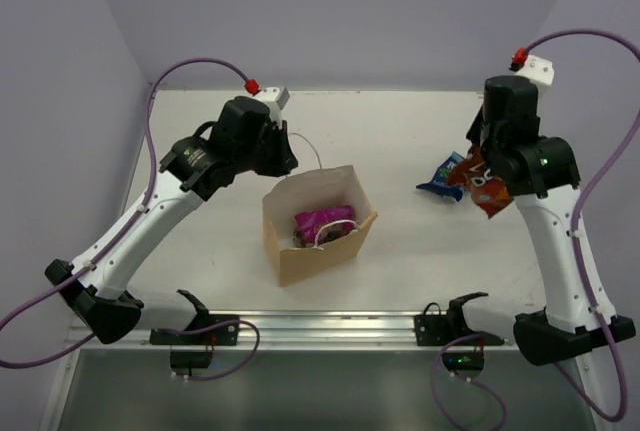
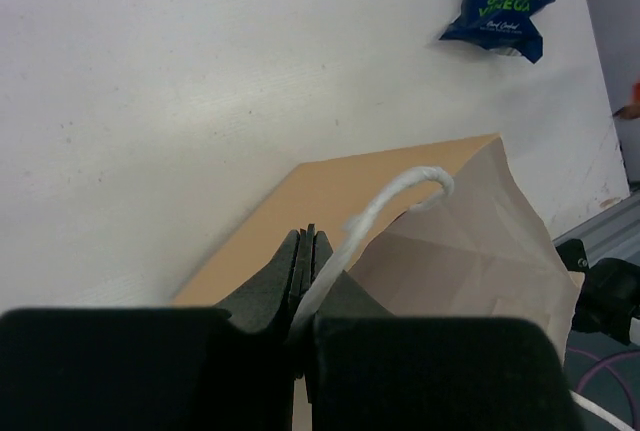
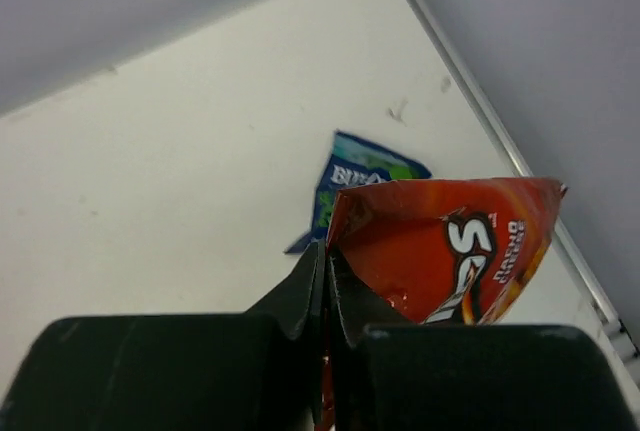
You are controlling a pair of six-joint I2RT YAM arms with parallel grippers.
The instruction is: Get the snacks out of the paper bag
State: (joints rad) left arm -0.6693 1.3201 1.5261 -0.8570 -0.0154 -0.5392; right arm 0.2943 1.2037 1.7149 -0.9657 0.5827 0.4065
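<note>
Right gripper (image 3: 325, 256) is closed on a corner of the red-orange chip bag (image 3: 450, 251), which appears lifted off the table (image 1: 200, 131) near its right edge. The blue packet (image 3: 350, 176) lies just beyond it on the table.

Left gripper (image 2: 308, 241) is clamped on the white cord handle (image 2: 385, 201) of the paper bag (image 1: 310, 251), which stands mid-table with its mouth open. A purple packet (image 1: 322, 219) is seen inside, not yet removed.

Risks judged:
- Only a thin edge of the chip bag is pinched, so a slip is possible.
- A tug on the cord could tip the paper bag.
</note>
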